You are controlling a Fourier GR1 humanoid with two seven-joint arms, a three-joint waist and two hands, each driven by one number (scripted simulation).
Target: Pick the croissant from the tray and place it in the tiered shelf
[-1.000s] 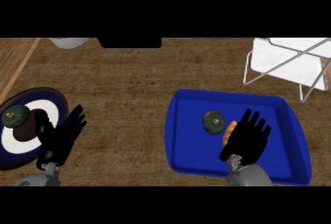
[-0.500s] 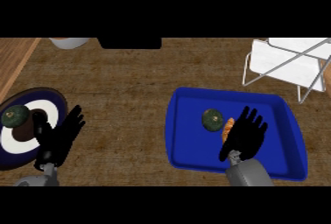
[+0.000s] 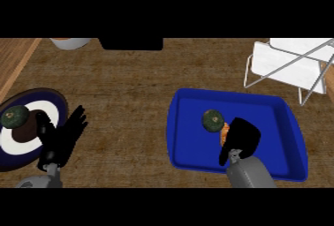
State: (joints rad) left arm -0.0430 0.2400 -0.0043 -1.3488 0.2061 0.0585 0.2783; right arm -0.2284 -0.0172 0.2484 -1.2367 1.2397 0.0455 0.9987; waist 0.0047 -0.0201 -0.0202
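Observation:
A blue tray point(image 3: 189, 150) lies at the right of the counter. In it, the orange croissant point(image 3: 225, 132) shows only as a thin sliver beside a round dark green fruit point(image 3: 213, 119). My right hand point(image 3: 240, 139) covers the croissant, its fingers curled down over it. The white wire tiered shelf point(image 3: 292, 66) stands at the far right, behind the tray. My left hand point(image 3: 62, 137) rests open at the lower left, fingers up, next to a plate.
A dark blue and white plate point(image 3: 39, 110) at the left edge holds a green fruit point(image 3: 14, 117). A pale bowl point(image 3: 70, 42) and a black object point(image 3: 130, 43) sit at the counter's far edge.
My right hand's fingers have curled down over the croissant, hiding most of it; earlier they were spread straight above it. The left hand has stayed put.

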